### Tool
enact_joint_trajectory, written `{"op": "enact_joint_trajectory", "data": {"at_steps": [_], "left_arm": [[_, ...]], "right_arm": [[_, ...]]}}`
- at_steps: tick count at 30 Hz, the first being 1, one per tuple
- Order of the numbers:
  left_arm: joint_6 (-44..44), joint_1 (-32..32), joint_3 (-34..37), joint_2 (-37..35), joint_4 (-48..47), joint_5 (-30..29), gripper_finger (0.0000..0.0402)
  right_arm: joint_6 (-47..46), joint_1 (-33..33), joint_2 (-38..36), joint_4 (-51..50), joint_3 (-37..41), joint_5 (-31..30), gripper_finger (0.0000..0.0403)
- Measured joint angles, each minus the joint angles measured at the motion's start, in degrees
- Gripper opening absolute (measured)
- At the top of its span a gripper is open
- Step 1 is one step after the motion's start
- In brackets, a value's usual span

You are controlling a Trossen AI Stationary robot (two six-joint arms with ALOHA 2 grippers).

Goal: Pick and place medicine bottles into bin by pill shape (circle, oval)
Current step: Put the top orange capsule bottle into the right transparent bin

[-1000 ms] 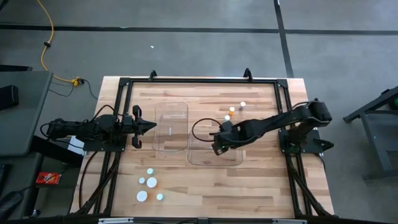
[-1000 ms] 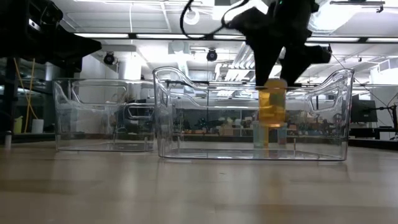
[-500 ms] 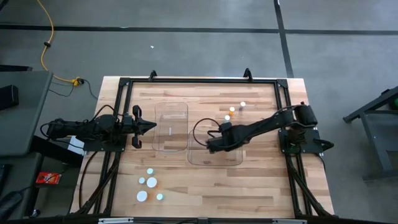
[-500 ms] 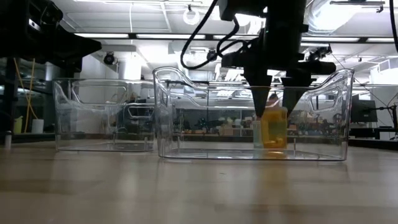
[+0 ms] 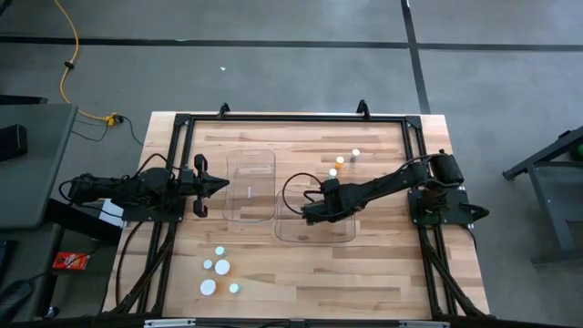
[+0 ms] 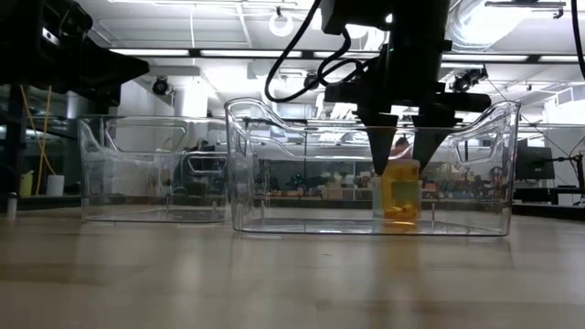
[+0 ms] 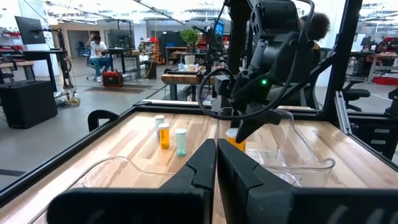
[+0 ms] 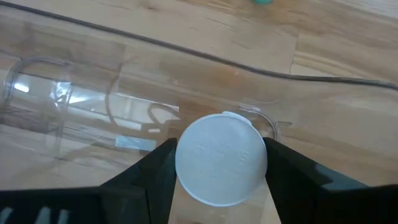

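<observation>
An amber bottle (image 6: 400,190) with a white cap (image 8: 221,158) stands upright inside the right clear bin (image 5: 342,232). My right gripper (image 6: 402,169) reaches down into that bin and is shut on the bottle's top; it also shows in the high view (image 5: 308,212). My left gripper (image 5: 217,185) is shut and empty, held above the table to the left of the left clear bin (image 5: 250,185). Three bottles (image 5: 340,160) stand beyond the right bin. Several white-capped bottles (image 5: 219,267) stand near the front left. My right gripper pinches the bottle's white cap (image 8: 186,155) between its two fingers, one on each side of its rim. The fingers (image 6: 379,146) come from above and point down. The bottle stands upright with its base on the bin's floor (image 6: 402,219).
The two clear bins stand side by side mid-table, with tall walls and curved handles (image 6: 247,114). The right arm's cable (image 5: 287,187) loops over the bins. The black frame (image 5: 291,117) runs round the table. Bare wood lies at the front right (image 5: 383,273).
My right gripper has gone down into the right bin and a little toward the table's left edge, carrying the amber bottle. The bottle hung clear of the bin's floor and now stands upright on it. The fingers have stayed at the cap.
</observation>
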State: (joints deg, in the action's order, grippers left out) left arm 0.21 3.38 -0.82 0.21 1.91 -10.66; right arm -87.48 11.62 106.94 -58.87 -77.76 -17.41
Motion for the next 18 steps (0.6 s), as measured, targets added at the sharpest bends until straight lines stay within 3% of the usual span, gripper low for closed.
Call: {"op": "enact_joint_trajectory", "data": {"at_steps": [11,18], "left_arm": [[0.00,0.00,0.01,0.00,0.01,-0.02,0.0005],[0.00,0.01,0.01,0.02,0.00,0.00,0.0005]], "right_arm": [[0.50,-0.12,-0.05,-0.02,0.00,0.88,0.0278],[6.24,-0.37,-4.56,-0.01,0.02,1.37,0.0291]]}}
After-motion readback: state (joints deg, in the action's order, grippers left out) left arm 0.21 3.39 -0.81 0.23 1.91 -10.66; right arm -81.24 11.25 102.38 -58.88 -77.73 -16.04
